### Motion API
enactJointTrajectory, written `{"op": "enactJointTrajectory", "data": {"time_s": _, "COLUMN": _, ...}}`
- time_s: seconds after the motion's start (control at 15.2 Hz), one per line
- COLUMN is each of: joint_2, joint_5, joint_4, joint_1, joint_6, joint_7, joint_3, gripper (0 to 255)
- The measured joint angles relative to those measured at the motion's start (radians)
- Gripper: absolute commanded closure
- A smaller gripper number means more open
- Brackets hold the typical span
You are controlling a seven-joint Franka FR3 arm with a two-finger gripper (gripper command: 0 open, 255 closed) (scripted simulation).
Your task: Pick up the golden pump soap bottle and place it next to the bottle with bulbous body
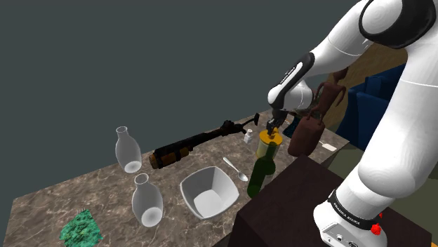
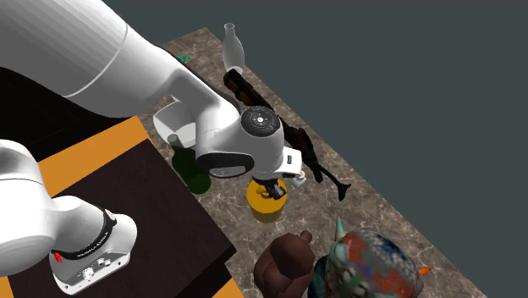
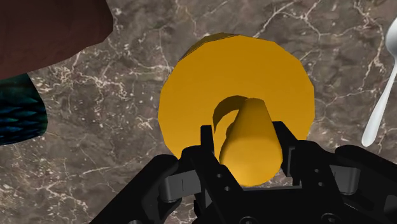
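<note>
The all-black two-finger tool (image 3: pixel 249 156) points straight down onto the golden pump soap bottle (image 3: pixel 235 83), a squat round yellow body with a pump head on top. Its fingers (image 3: pixel 208 149) press against either side of that pump head, so I judge the tool clenched on the bottle by its top. Gripping there makes sense: the head is narrow enough to fit between the fingers, while the body looks wider than their spread.

The bottle stands upright directly beneath the tool on the dark marbled bench (image 3: pixel 127 127). Its base seems to rest on the surface; I cannot tell whether it has lifted off.

Just beside the tool stands a dark green glass bottle (image 1: pixel 261 175), with a brown bear-like figure (image 1: pixel 309 123) near its other side. A lift would probably need to go straight up to avoid brushing either. A silver spoon (image 3: pixel 380 95) lies flat near the tool.

Two white flasks with bulbous bodies and narrow necks stand well apart from the tool: the farther flask (image 1: pixel 128 149) and the nearer flask (image 1: pixel 147 201). Between them and the tool lie a white square bowl (image 1: pixel 209 191) and a long black-and-brown rifle (image 1: pixel 200 145). Either flask fits the task's wording, and I cannot tell which is meant. The carry will likely have to pass above the bowl or the rifle.
</note>
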Motion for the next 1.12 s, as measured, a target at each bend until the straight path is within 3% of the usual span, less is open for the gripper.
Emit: {"op": "enactJointTrajectory", "data": {"time_s": 1.12, "joint_2": -0.241, "joint_5": -0.208, "joint_4": 0.015, "joint_1": 0.026, "joint_6": -0.236, "joint_7": 0.156, "joint_3": -0.053, "gripper": 255}}
